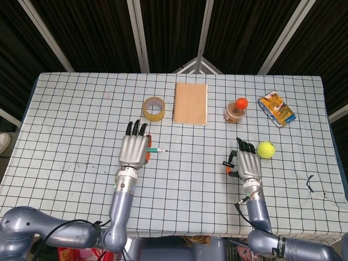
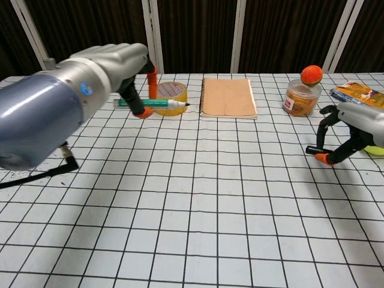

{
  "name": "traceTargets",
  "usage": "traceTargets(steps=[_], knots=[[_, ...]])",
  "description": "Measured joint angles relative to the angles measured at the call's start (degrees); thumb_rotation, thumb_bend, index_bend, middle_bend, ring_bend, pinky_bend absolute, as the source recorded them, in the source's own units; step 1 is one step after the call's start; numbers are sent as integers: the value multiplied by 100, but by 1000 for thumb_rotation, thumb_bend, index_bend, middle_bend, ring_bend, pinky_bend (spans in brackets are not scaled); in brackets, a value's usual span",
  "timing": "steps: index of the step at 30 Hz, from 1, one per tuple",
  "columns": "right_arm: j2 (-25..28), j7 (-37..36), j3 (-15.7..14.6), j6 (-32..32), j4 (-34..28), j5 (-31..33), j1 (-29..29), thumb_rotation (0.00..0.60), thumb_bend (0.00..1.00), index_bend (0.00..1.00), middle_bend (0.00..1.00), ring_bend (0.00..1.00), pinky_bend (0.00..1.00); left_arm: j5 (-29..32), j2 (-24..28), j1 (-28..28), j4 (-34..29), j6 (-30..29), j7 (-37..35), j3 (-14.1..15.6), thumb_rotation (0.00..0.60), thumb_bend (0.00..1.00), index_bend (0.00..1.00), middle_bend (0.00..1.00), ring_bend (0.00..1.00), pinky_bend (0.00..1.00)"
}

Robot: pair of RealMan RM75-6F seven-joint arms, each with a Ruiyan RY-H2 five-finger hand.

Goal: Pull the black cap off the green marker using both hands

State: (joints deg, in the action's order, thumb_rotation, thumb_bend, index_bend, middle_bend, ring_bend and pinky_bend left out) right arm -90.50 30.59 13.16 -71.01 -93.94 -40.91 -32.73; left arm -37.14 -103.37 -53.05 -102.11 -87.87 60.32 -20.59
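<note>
The slim green marker (image 2: 157, 104) is uncapped and gripped in the silver left hand (image 1: 135, 150), held level above the white black-gridded tablecloth (image 1: 70, 130) with its bare dark tip pointing toward the robot's right. In the head view most of the barrel is hidden under the hand's metal back, so only a short green length and the tip (image 1: 157, 150) stick out; the chest view shows more of the barrel, pinched between the thumb and orange-tipped fingers (image 2: 143, 113), while the large blurred forearm fills the left of that picture. Well apart, the silver right hand (image 1: 249, 163) pinches the small black cap (image 2: 311, 149) between its orange fingertips; from the head camera the cap is only a dark speck at the hand's left edge (image 1: 225, 163) and hard to make out. A yellow-green tennis ball (image 1: 266, 149) lies just beside the right hand, and in the chest view it is mostly hidden behind the hand and cut by the frame edge. Along the far side lie a roll of yellowish tape (image 1: 154, 108), a tan spiral-bound notebook (image 1: 191, 103), a small clear jar with an orange ball on top (image 1: 236, 110) and a colourful printed snack packet (image 1: 277, 109), the packet cropped in the chest view.
</note>
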Motion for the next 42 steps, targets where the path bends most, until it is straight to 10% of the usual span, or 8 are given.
traceTargets(steps=[10, 17, 27, 34, 42], knots=[[-319, 43, 51, 149, 510, 46, -113, 600, 403, 544, 51, 23, 0, -180, 509, 445, 108, 630, -601, 575, 600, 486, 531, 119, 0, 0], [-309, 432, 149, 49, 393, 463, -170, 600, 377, 174, 48, 5, 0, -362, 240, 458, 868, 1285, -1295, 642, 600, 441, 162, 45, 0, 0], [-67, 696, 284, -82, 107, 889, -166, 600, 329, 120, 34, 0, 0, -399, 83, 443, 1161, 1701, -1558, 669, 600, 426, 24, 1, 0, 0], [243, 683, 212, -348, -296, 598, -49, 600, 329, 120, 34, 0, 0, -515, 554, 600, 462, 1342, -1447, 662, 600, 449, 33, 0, 0, 0], [637, 710, -84, -801, -502, 31, 210, 600, 328, 128, 34, 0, 0, -715, 2331, 1105, -1423, 391, -591, 1068, 600, 449, 47, 2, 0, 0]])
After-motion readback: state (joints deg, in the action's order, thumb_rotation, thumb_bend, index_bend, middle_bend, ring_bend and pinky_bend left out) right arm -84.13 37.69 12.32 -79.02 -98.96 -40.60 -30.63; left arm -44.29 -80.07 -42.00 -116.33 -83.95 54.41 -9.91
